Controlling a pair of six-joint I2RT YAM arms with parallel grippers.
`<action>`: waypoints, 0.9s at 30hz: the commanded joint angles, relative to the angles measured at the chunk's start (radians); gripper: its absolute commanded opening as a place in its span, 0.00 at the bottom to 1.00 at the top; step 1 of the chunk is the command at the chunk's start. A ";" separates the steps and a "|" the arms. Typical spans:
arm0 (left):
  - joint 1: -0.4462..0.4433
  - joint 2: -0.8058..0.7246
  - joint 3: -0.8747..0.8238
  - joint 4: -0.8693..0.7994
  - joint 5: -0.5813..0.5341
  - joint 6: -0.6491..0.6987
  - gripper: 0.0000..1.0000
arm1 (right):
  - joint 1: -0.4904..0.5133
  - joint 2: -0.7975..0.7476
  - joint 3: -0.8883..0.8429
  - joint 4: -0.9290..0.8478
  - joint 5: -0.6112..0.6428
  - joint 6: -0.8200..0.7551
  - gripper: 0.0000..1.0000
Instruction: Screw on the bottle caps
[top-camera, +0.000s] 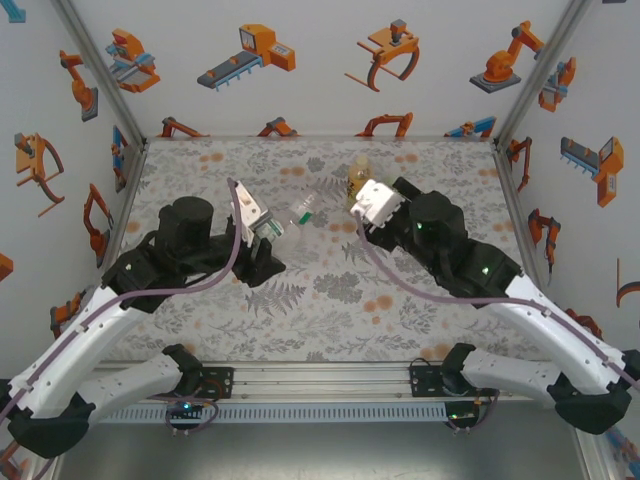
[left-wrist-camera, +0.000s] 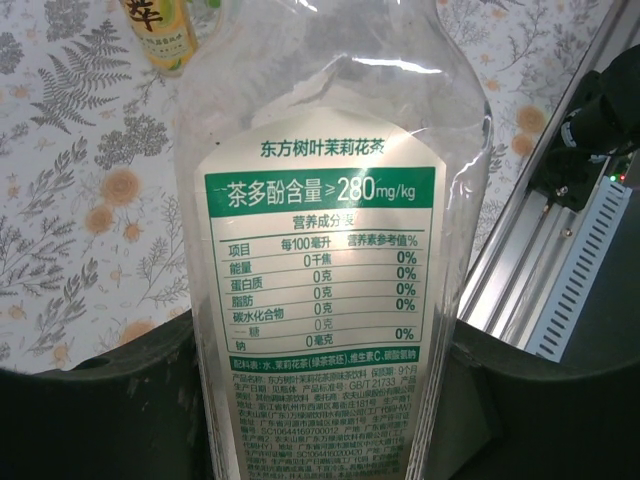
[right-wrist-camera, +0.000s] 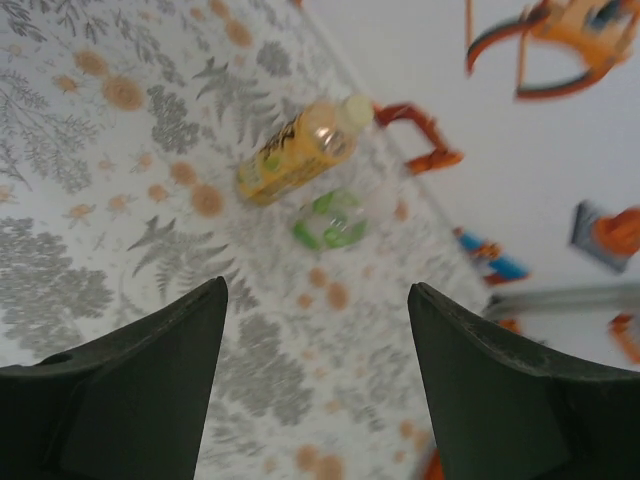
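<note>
Bottle with a green label (left-wrist-camera: 330, 250), clear plastic, is clamped between the dark fingers (left-wrist-camera: 90, 410) of the left end effector (top-camera: 265, 232), over the floral surface (top-camera: 330, 310). Its long axis runs straight out from the wrist, shoulders pointing away, toward the right and slightly rearward in the overhead view. The right end effector (right-wrist-camera: 317, 290) is spread apart with nothing in it, near an amber bottle (top-camera: 358, 180) with a pale cap (right-wrist-camera: 356, 110) at the rear.
</note>
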 joint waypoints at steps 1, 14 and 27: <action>0.006 -0.017 -0.019 0.066 0.039 0.030 0.39 | -0.105 0.043 -0.038 -0.075 -0.183 0.389 0.67; 0.005 -0.009 -0.036 0.096 0.057 0.034 0.39 | -0.306 0.283 -0.104 -0.233 -0.297 0.835 0.79; 0.006 -0.001 -0.049 0.116 0.064 0.026 0.39 | -0.341 0.513 -0.118 -0.266 -0.286 0.939 0.64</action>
